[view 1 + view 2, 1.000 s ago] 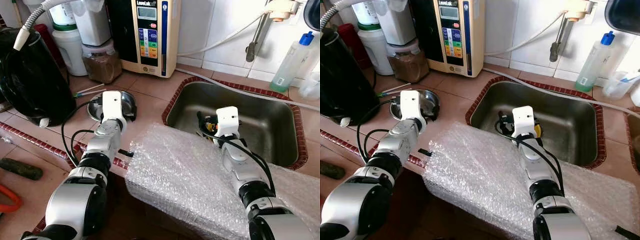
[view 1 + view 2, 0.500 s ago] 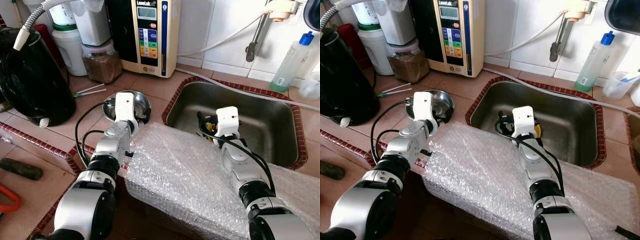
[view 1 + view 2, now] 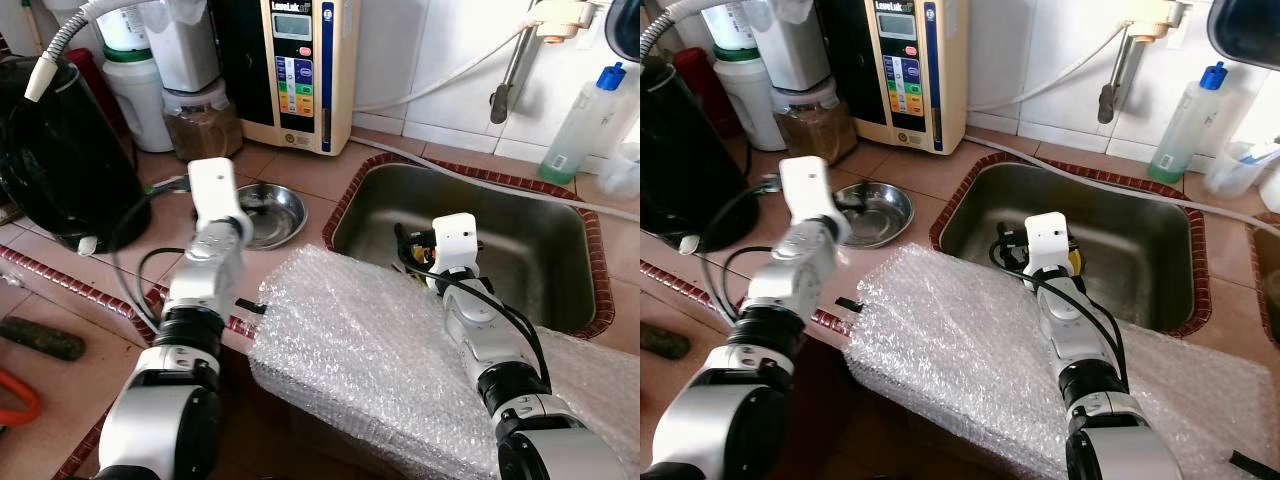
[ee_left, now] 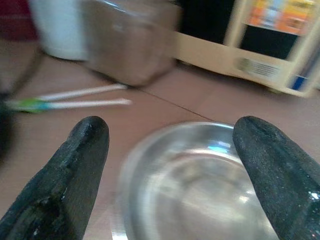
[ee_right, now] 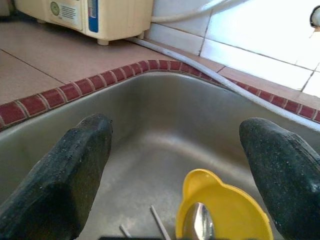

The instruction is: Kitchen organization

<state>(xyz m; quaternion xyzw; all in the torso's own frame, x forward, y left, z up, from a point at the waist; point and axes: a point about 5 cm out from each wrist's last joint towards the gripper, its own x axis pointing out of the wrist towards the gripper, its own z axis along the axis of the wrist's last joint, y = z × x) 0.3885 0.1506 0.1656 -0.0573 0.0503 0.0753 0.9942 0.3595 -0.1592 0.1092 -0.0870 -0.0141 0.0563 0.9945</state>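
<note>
Steel bowl [image 3: 268, 213] is sitting on the tiled counter [image 3: 300, 170] beside the sink [image 3: 520, 250]; left gripper [image 4: 172, 165] is hovering wide open, empty. Next, likely a grasp. Right gripper [image 5: 175, 165] is gaping empty over the yellow cup [image 5: 225, 212].

Kitchen setting. Terracotta-tiled counter [image 3: 300, 165] edged with a dark red brick-pattern border [image 3: 70, 280]; white-tiled wall [image 3: 440, 60] behind. A steel sink [image 3: 540, 250] is recessed in the counter, with a tap [image 3: 515, 60] mounted on the wall above it. Bright daylight falls across the wall tiles.
</note>
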